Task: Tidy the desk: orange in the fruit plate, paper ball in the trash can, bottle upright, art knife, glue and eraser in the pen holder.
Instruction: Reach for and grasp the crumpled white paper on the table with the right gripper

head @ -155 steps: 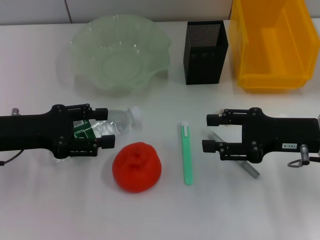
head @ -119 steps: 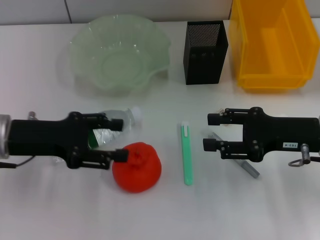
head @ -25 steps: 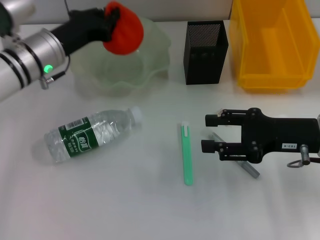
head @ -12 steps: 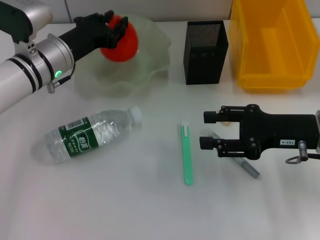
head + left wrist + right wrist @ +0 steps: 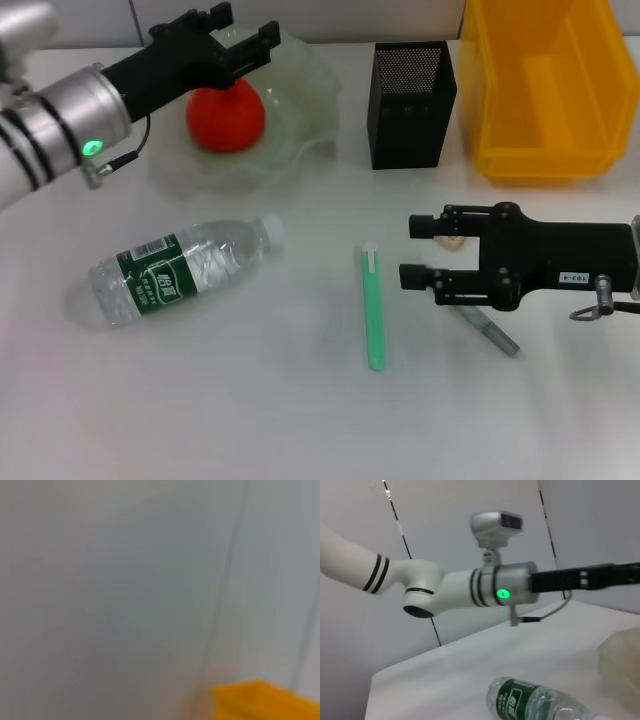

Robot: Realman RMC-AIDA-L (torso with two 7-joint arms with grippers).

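Observation:
The orange (image 5: 226,115) lies in the green glass fruit plate (image 5: 312,105) at the back left. My left gripper (image 5: 245,24) is open and empty just above and behind the orange. The clear bottle (image 5: 175,270) with a green label lies on its side at the front left; it also shows in the right wrist view (image 5: 535,702). The green art knife (image 5: 373,305) lies in the middle. My right gripper (image 5: 412,250) is open and low over the table, right of the knife, with a grey stick (image 5: 490,332) and a small beige piece (image 5: 452,238) under it. No paper ball is in view.
The black mesh pen holder (image 5: 410,90) stands at the back middle. The yellow bin (image 5: 545,85) stands at the back right; its corner shows in the left wrist view (image 5: 260,702). The left arm (image 5: 470,587) spans the right wrist view.
The left gripper lowered the orange into the plate, opened and let it go. The right gripper edged slightly left. Bottle and knife have not moved.

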